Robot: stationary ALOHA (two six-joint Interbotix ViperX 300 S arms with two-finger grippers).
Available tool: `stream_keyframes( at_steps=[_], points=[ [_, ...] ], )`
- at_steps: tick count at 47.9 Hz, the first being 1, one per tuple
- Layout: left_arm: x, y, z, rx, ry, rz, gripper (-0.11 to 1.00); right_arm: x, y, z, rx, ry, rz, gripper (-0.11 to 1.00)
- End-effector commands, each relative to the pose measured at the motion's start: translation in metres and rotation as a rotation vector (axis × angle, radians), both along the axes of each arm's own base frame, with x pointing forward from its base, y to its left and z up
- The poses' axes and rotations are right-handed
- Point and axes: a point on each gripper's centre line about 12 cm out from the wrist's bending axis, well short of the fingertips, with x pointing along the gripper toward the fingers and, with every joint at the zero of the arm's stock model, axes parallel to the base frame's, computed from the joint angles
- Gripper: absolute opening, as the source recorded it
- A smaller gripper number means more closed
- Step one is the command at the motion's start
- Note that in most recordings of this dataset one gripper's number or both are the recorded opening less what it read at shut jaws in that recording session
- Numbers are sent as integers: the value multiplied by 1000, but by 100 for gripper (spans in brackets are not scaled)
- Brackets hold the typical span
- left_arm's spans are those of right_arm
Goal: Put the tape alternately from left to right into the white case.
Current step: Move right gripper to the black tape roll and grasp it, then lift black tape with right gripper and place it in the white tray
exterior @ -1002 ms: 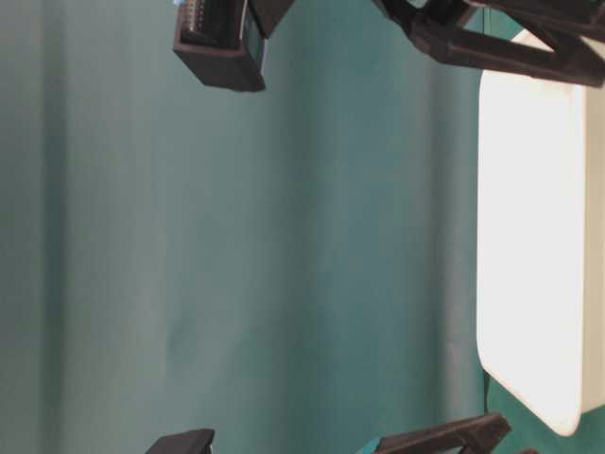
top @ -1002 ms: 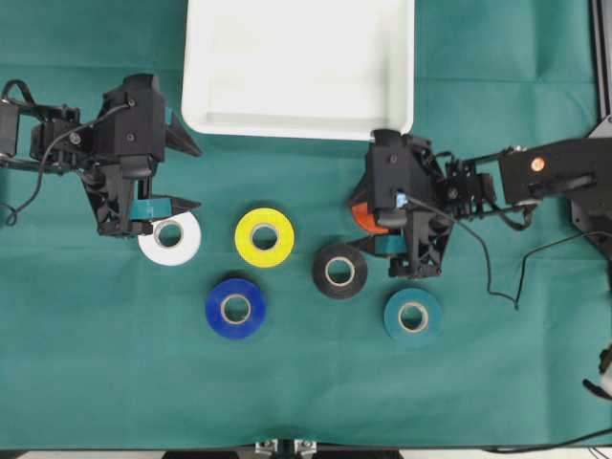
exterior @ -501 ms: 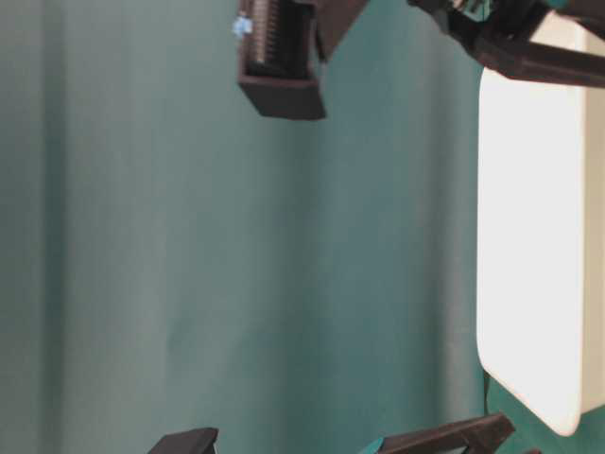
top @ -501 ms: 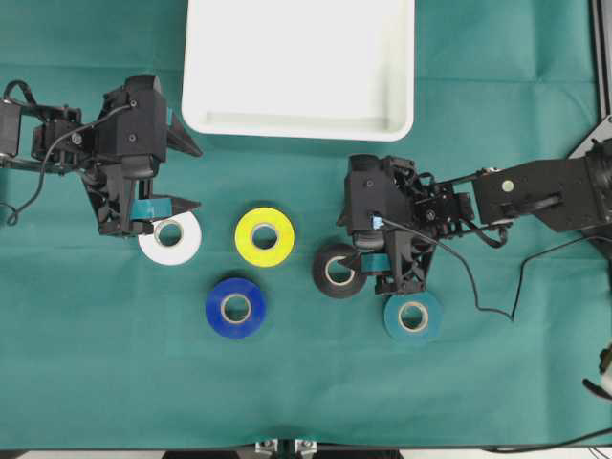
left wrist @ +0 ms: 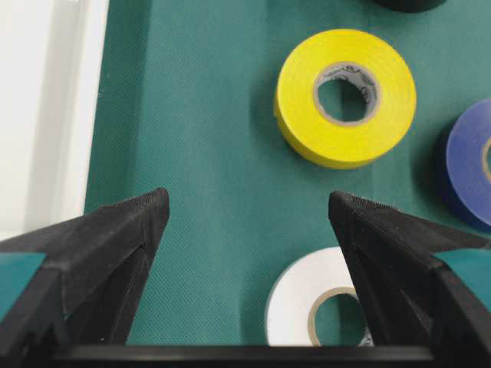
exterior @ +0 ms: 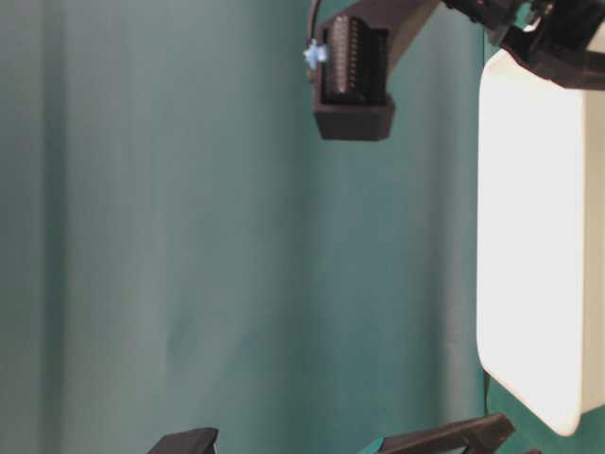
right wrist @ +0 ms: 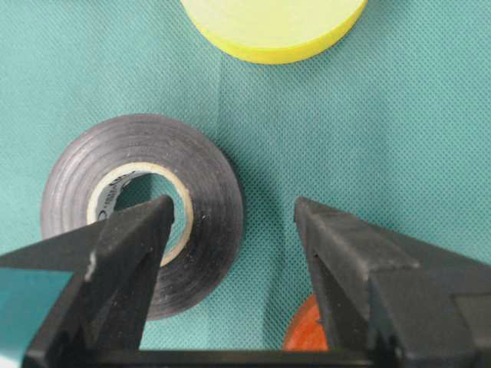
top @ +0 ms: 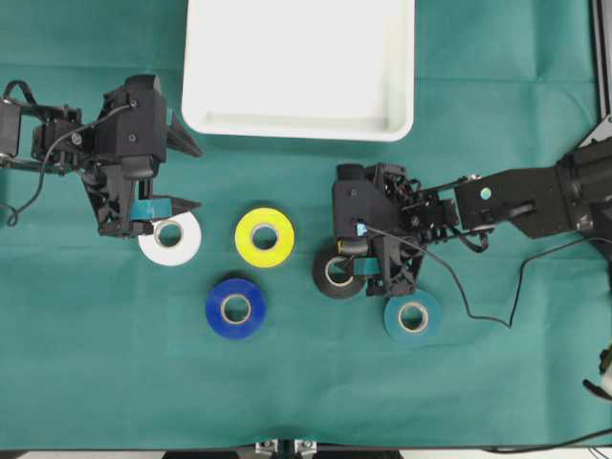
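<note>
your right pincer (right wrist: 234,222) stands wide and holds nothing. one finger (right wrist: 126,253) hangs over the core of the black tape (top: 337,273), the other finger (right wrist: 345,253) outside that roll, with an orange tape (right wrist: 303,331) peeking out just under it. the yellow tape (top: 265,236) lies ahead of the fingertips, and the teal tape (top: 413,316) sits just beside the pincer body on the desk (top: 306,382).

your left pincer (left wrist: 247,211) is parted about halfway and empty. the white tape (left wrist: 322,307) lies between and below its fingers, the yellow one ahead of it, and the blue tape (top: 235,308) ahead and off to the side.

the white case (top: 298,122) sits close beside your left pincer and well apart from the right one, at the far edge, with no roll in it.
</note>
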Motion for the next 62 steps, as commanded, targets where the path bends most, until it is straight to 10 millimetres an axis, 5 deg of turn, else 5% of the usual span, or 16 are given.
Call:
stream_keyframes(
  at_steps=[1, 19, 29, 42, 62],
  points=[
    [6, 0, 11, 1, -35, 1, 59, 7, 3, 7, 6, -33, 5, 72],
    [6, 0, 11, 0, -37, 2, 59, 10, 3, 0, 4, -16, 3, 69],
    [5, 0, 10, 0, -34, 2, 59, 13, 4, 5, 3, -20, 5, 27],
    [5, 0, 10, 0, -34, 2, 59, 14, 4, 22, 9, -51, 4, 26],
    [5, 0, 9, 0, -32, 2, 59, -3, -17, 82, -1, -113, -30, 26]
  ],
)
